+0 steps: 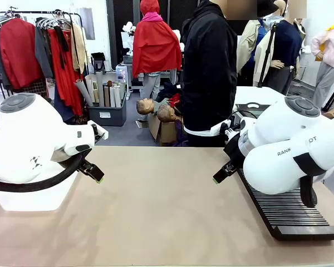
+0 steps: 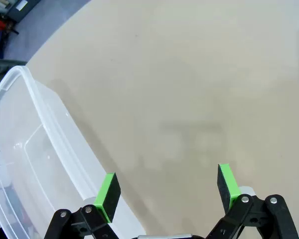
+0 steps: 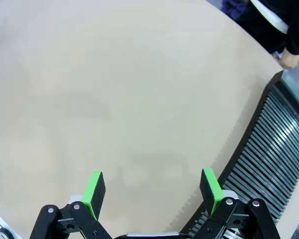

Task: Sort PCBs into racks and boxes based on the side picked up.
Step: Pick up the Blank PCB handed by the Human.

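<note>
Rack [image 1: 289, 214]: one. Box [image 2: 65, 127]: one. Left fingers [image 2: 108, 196], right fingers [image 3: 94, 194]: spread.

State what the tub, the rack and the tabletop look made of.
Tub: clear plastic, with see-through walls and a soft shine on the rim.
Rack: black and matte, likely moulded plastic, though metal cannot be ruled out.
Tabletop: tan, matte and grainless, perhaps laminate or a mat.

Place: robot lab in clothing workroom
Clothing: garments [image 1: 19, 50] on a rail [image 1: 30, 12], bin [image 1: 107, 115] of rolls [image 1: 107, 93]
Robotics: white arms [image 1: 30, 139] at tan surface [image 1: 167, 211]
</note>
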`<state>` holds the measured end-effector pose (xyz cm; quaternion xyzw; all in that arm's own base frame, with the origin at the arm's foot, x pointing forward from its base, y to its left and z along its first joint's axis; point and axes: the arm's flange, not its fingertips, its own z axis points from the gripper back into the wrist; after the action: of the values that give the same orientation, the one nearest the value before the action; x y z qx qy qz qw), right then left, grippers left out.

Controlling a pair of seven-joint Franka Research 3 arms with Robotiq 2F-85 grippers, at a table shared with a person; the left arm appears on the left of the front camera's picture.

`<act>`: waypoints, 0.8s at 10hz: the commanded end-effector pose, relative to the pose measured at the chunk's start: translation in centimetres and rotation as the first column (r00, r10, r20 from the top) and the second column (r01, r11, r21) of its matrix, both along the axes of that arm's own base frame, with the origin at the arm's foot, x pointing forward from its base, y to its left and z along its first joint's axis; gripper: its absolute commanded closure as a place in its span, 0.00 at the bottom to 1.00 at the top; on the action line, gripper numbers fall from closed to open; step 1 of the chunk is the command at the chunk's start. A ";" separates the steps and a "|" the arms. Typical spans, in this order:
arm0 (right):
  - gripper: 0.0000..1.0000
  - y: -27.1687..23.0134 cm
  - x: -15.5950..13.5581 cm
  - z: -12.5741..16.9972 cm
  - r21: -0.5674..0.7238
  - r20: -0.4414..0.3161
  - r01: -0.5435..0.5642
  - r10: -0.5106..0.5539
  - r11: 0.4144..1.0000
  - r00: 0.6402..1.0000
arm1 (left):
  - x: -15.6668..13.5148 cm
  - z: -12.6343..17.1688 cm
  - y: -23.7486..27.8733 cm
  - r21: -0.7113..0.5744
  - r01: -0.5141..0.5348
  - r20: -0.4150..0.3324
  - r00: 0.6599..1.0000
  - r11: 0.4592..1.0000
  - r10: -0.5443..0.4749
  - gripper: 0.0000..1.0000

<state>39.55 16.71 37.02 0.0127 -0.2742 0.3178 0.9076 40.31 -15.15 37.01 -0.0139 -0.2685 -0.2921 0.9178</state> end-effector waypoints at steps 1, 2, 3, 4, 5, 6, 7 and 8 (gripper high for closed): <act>0.00 0.0 0.0 0.0 0.000 0.000 0.000 0.000 1.000 1.000 | 0.0 0.0 0.0 0.000 0.000 0.000 1.000 1.000 0.000 0.00; 0.00 0.0 0.0 0.0 0.000 0.000 0.000 0.000 1.000 1.000 | 0.0 0.0 0.0 0.000 0.000 0.000 1.000 1.000 0.000 0.00; 0.00 0.0 0.0 0.0 0.000 0.000 0.000 0.000 1.000 1.000 | 0.0 0.0 0.0 0.000 0.000 0.000 1.000 1.000 0.000 0.00; 0.00 0.0 0.0 0.0 0.000 0.000 0.000 0.000 1.000 1.000 | 0.0 0.0 0.0 0.000 0.000 0.000 1.000 1.000 0.000 0.00; 0.00 0.0 0.0 0.0 0.000 0.000 0.000 0.000 1.000 1.000 | 0.0 0.0 0.0 0.000 0.000 0.000 1.000 1.000 0.000 0.00; 0.00 0.0 0.0 0.0 0.000 0.000 0.000 0.000 1.000 1.000 | 0.0 0.0 0.0 0.000 0.000 0.000 1.000 1.000 0.000 0.00; 0.00 -1.0 0.6 1.9 0.019 0.020 -0.016 0.015 1.000 1.000 | 1.2 1.8 0.2 -0.005 0.013 -0.007 1.000 1.000 -0.013 0.00; 0.00 -2.2 1.2 3.3 0.034 0.019 -0.009 0.008 0.999 1.000 | 2.4 3.3 0.6 -0.046 0.032 -0.018 0.999 0.998 -0.032 0.00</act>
<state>40.09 15.99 38.44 0.0141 -0.2854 0.3101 0.9068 41.29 -15.36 38.46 -0.0200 -0.2712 -0.2917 0.9170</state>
